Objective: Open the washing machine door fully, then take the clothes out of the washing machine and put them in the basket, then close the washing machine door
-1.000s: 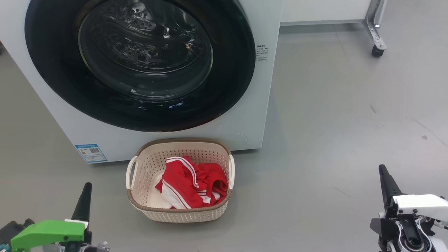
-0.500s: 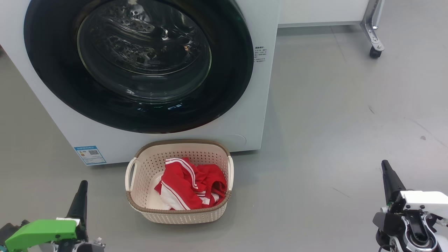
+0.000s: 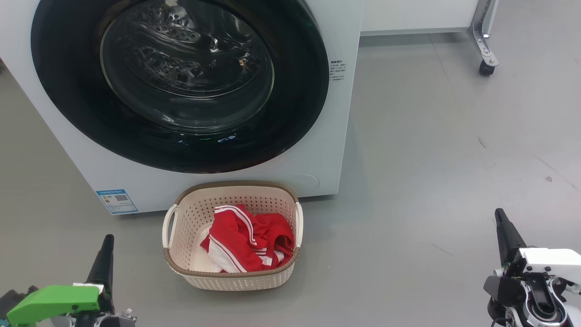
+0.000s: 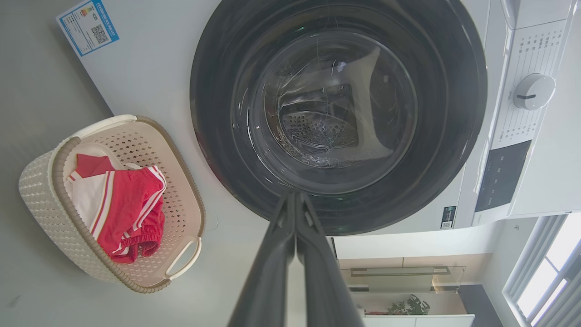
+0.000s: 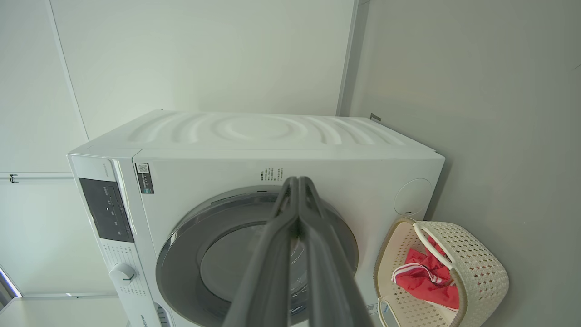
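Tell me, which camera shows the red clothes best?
Head view: it looks down into the basket at the clothes. Left wrist view shows them sideways; right wrist view has them partly behind the basket's rim.

We have bare floor (image 3: 431, 159) right of the basket (image 3: 233, 185); just behind it stands the washing machine (image 3: 324, 156), door (image 3: 297, 91) closed.

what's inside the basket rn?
The basket holds the clothes: a crumpled red heap with white stripes, lying toward its right side. The pale patch left of it may be basket bottom or white fabric; can't tell. Anything under the heap is covered.
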Available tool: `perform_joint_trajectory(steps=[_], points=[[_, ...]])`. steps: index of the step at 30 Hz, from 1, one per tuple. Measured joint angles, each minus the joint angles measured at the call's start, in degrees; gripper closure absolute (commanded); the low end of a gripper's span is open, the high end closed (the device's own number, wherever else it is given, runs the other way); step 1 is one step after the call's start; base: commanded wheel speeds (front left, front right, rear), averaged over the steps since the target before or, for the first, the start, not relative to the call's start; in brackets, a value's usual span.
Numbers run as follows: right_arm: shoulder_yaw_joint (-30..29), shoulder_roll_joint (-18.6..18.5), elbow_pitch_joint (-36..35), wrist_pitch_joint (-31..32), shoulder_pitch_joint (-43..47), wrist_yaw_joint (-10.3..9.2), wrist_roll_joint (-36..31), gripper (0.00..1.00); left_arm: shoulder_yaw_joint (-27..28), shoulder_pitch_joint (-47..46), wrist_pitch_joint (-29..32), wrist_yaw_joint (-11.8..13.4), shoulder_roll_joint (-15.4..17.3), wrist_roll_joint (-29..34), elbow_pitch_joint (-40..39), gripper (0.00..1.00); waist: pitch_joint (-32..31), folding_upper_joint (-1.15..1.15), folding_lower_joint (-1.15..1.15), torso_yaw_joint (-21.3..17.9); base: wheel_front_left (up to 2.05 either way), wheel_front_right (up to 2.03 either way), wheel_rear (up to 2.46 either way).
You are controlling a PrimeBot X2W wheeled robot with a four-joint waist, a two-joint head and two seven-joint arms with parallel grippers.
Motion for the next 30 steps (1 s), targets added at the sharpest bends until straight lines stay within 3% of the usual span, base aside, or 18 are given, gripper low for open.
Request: perform_joint_trajectory(steps=[30], points=[[-0.12, 0.0, 0.36, 0.02, -0.04, 0.44, -0.01, 1.0, 0.15, -0.17, 0.23, -0.16, -0.22, 0.01, 0.65, 1.0, -0.02, 0.0, 0.0, 0.0, 0.0, 0.0, 0.0]])
